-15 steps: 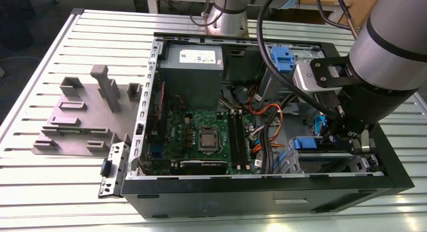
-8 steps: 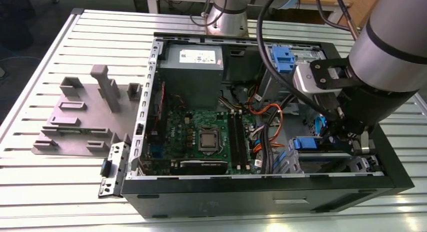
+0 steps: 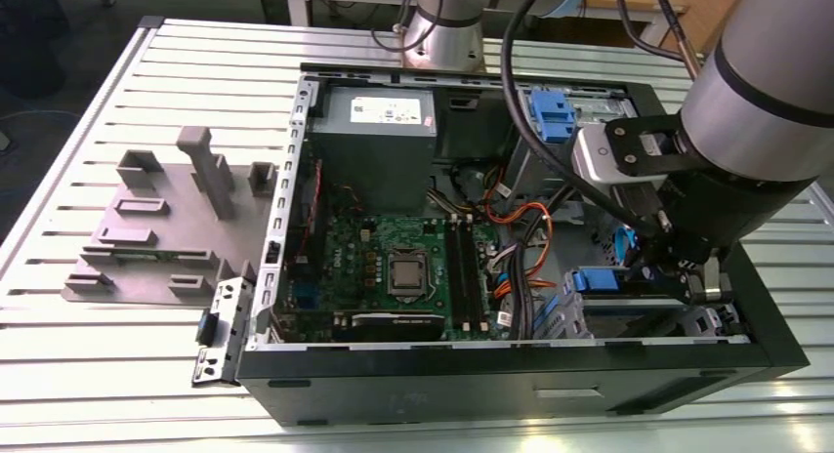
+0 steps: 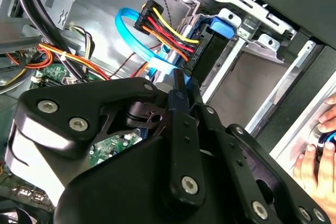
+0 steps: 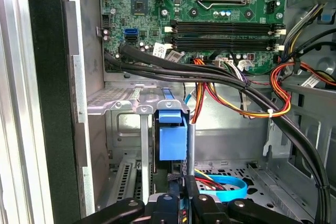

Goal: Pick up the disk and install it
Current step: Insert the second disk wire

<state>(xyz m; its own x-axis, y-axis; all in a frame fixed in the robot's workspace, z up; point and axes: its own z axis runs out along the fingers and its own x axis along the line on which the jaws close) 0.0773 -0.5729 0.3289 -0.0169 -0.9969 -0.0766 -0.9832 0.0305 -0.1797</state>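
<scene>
Hand [image 5: 181, 195] clenched on disk [image 5: 172, 136], seated upright in drive cage [image 5: 123, 109] by motherboard [image 5: 210, 19]; could snag cables [image 5: 231, 95], jam if tilted.

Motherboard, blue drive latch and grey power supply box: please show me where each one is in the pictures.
motherboard [image 3: 391, 267], exterior view, on the green board beside the processor socket.
blue drive latch [image 5: 171, 135], first wrist view, on its flat blue face.
grey power supply box [image 3: 378, 145], exterior view, on the grey side below its white sticker.
</scene>
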